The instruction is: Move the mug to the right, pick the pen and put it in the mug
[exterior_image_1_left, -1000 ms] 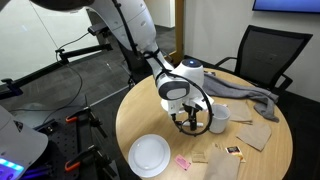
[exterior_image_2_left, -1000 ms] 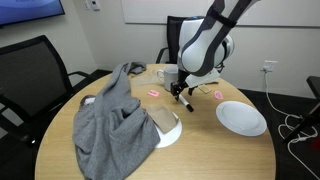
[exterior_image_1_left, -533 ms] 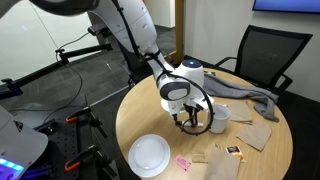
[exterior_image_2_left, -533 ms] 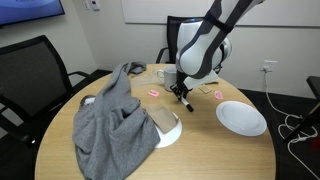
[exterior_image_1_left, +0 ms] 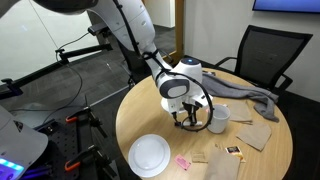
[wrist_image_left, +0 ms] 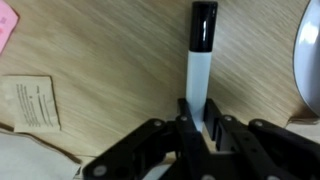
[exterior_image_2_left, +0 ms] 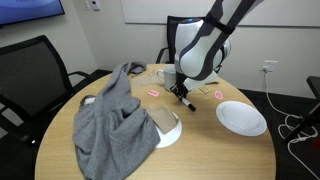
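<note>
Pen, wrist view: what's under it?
Bare wooden table lies under the pen. The pen's near end sits between the fingers, which cover whatever is beneath that part.

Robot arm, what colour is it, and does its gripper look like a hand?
The arm is white and smooth, built from fat rounded tubes, with a big round wrist and darker joints. The gripper is black and not much like a hand: just two thin fingers on angular links. A black cable loops beside it.
</note>
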Robot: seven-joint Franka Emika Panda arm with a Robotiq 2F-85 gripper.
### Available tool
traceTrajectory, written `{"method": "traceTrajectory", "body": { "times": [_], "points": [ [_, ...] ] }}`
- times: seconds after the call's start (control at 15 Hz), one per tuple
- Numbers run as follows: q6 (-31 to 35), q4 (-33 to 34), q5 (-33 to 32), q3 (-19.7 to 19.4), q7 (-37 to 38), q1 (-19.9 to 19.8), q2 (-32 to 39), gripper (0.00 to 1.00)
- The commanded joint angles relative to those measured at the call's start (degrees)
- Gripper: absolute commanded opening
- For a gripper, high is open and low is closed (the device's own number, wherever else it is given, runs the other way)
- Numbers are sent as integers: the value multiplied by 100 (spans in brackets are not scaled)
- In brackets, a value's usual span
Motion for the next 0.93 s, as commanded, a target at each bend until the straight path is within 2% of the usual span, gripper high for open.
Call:
{"method": "traceTrajectory", "body": {
  "times": [0.0, 0.2, 0.4, 0.87],
  "points": [
    [-223, -860, -262, -18, -133, 136, -887, 5],
    [-286, -1271, -463, 5, -233, 186, -1401, 5],
    [-739, -1510, -768, 57, -482, 178, -1954, 5],
    [-1878, -1406, -1464, 190, -942, 191, -2865, 5]
  ]
}}
